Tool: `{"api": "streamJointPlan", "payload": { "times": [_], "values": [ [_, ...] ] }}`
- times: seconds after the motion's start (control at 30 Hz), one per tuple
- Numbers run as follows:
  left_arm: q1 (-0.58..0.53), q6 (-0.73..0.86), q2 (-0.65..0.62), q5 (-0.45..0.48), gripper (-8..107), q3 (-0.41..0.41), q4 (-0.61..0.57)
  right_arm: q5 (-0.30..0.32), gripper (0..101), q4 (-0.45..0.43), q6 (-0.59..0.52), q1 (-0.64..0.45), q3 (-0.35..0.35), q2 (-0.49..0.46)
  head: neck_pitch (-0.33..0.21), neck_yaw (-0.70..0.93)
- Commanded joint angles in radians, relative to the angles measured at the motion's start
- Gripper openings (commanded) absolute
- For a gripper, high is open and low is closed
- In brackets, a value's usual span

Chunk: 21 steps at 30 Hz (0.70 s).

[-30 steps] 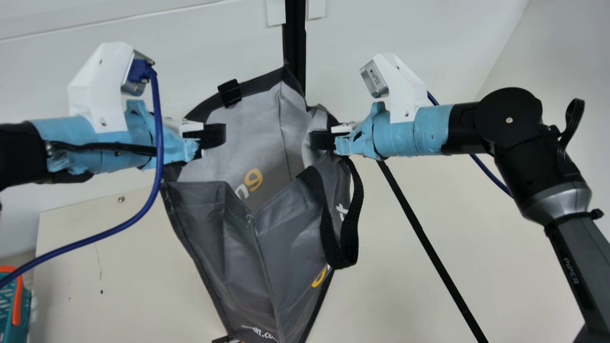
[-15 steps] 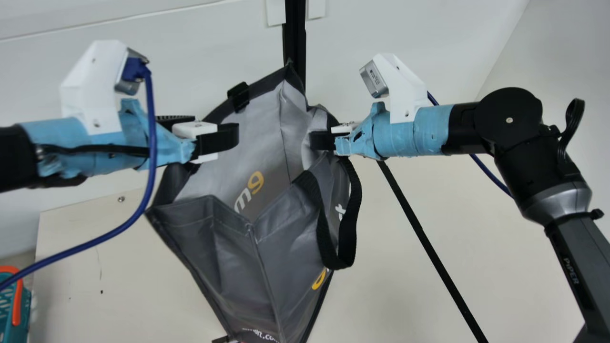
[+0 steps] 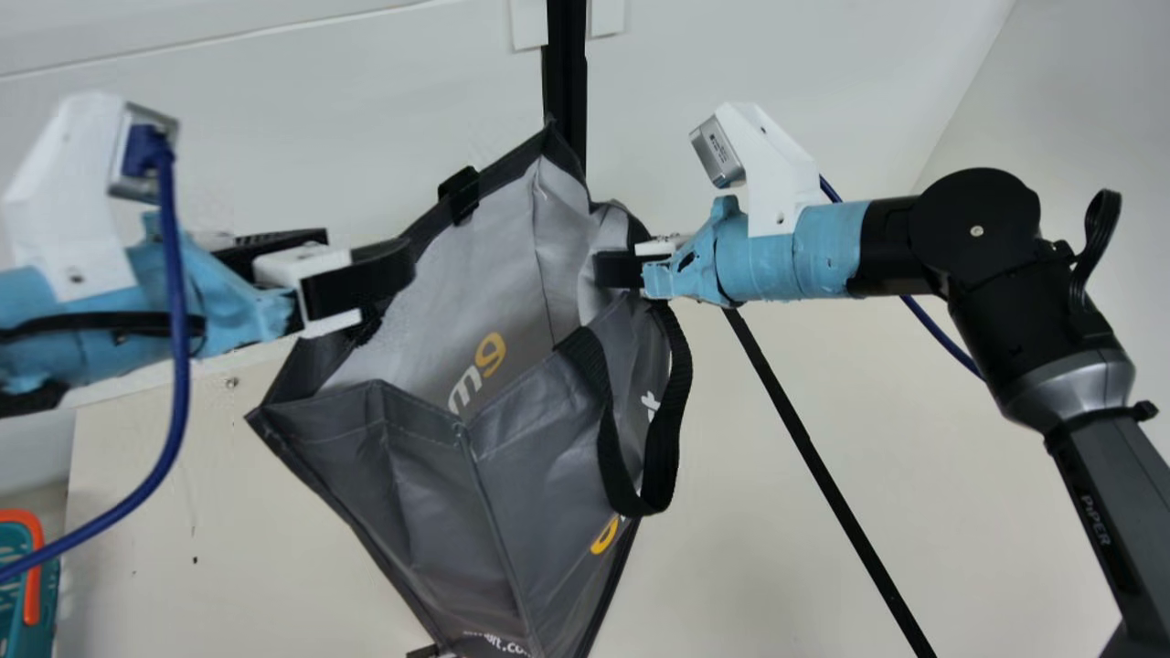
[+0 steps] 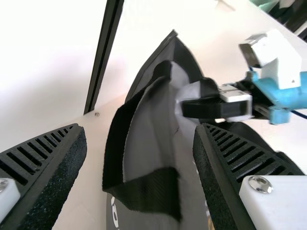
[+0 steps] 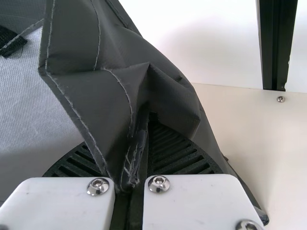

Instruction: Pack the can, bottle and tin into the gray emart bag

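The gray emart bag point(image 3: 420, 484) hangs at the middle of the main view, its mouth spread and pale lining showing. My right gripper point(image 3: 618, 270) is shut on its right rim; the right wrist view shows dark folded fabric of the bag point(image 5: 96, 105) pinched in the right gripper point(image 5: 140, 143). At the bag's upper left edge, my left gripper point(image 3: 352, 258) stands open. In the left wrist view, the left gripper point(image 4: 139, 139) has its fingers wide apart, with the bag's black strap point(image 4: 148, 194) and lining beyond them.
A teal basket with an orange handle point(image 3: 32, 576) sits at the main view's lower left. Behind the bag rises a black post point(image 3: 565, 82) against the white wall. A blue cable point(image 3: 174, 393) hangs from my left wrist.
My left gripper has opened, let go of the bag's rim, and drawn back left and slightly up. The bag's left corner has shifted left and down. My right arm has kept still.
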Motion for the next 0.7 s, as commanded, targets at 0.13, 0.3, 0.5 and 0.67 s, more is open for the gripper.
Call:
{"api": "streamJointPlan", "payload": {
  "times": [0.13,0.3,0.5,0.67],
  "values": [
    [0.039,0.042,-0.058,-0.014,90,0.05,-0.017,0.0,0,0.0,0.0,0.0,0.0,0.0,-0.023,-0.001],
    [0.073,0.078,-0.105,-0.024,90,0.087,-0.018,-0.001,0,0.0,0.0,0.0,0.0,0.0,-0.023,-0.001],
    [0.111,0.098,-0.159,-0.037,90,0.132,0.018,-0.001,0,0.0,0.0,0.0,0.0,0.0,-0.023,-0.001],
    [0.124,0.093,-0.2,-0.047,90,0.172,0.113,-0.001,0,0.0,0.0,0.0,0.0,0.0,-0.023,-0.001]
  ]
}}
